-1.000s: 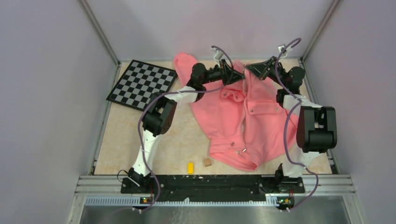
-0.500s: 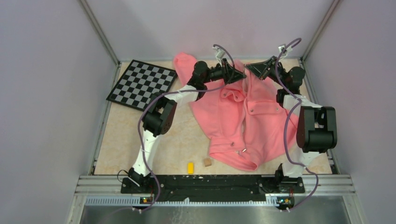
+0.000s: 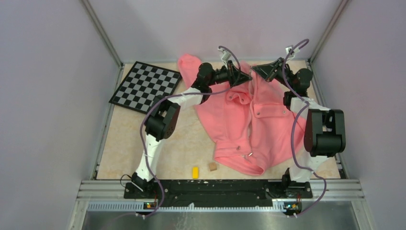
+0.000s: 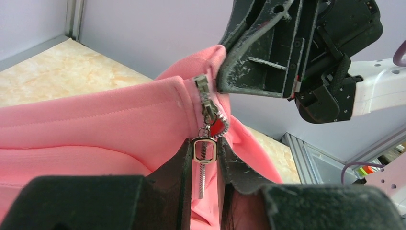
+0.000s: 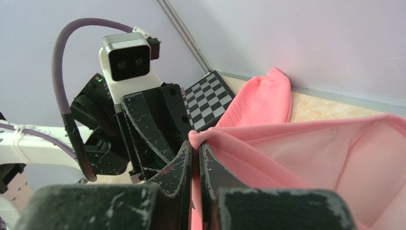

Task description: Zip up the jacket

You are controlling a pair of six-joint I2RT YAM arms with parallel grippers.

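Lying spread across the counter (image 3: 182,143), the pink jacket (image 3: 258,124) has its far edge lifted where both pincers meet. The left pincer (image 4: 204,160) is closed on the metal zipper pull (image 4: 205,149), one finger against each side of it. The lower end of the pull shows between them. Just above and right of it, the right pincer (image 5: 195,148) is clamped tight on a fold of the jacket's edge beside the top of the zipper teeth.

From above, both grips and the pull are hidden under the pincers' black bodies. A small metal bit shows at the jacket's near end, too small to make out.

Left of the left pincer lies a checkerboard (image 3: 146,86), beside a sleeve (image 5: 261,98) tip. Well nearer the arm bases sit a yellow block (image 3: 195,172) and a brown cube (image 3: 212,166), apart from the jacket.

The left wrist view shows the zipper. The right wrist view shows the pinched fold, the paler lining and the left pincer close behind it.
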